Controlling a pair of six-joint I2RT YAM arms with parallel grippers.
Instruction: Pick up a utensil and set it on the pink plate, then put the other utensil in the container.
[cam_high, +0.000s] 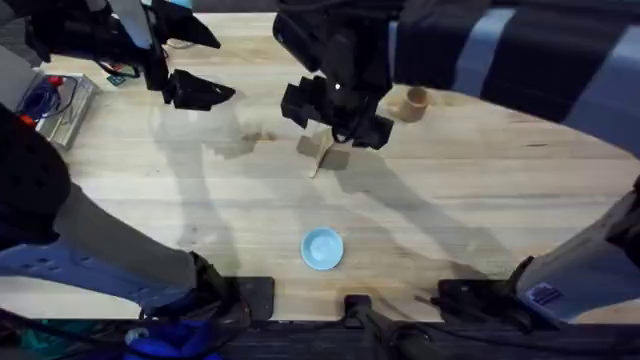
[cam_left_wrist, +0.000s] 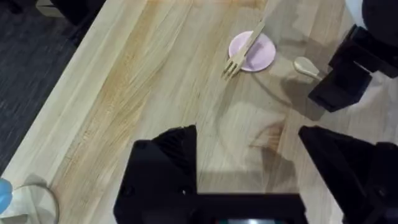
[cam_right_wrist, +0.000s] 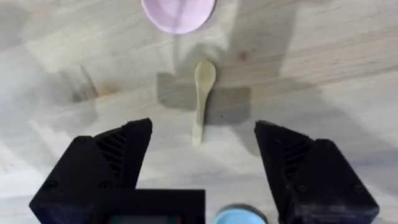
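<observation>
The pale pink plate lies on the wooden table with the wooden fork across it, tines hanging past the rim. Just beside the plate the wooden spoon lies flat on the table, its bowl towards the plate. My right gripper hovers open directly above the spoon, one finger on each side of the handle, not touching it. My left gripper is open and empty, off to the far left. The tan container stands upright to the right of the right gripper.
A light blue plate sits near the front middle of the table. A tray with cables is at the far left edge. The right arm's bulk crosses the back of the table.
</observation>
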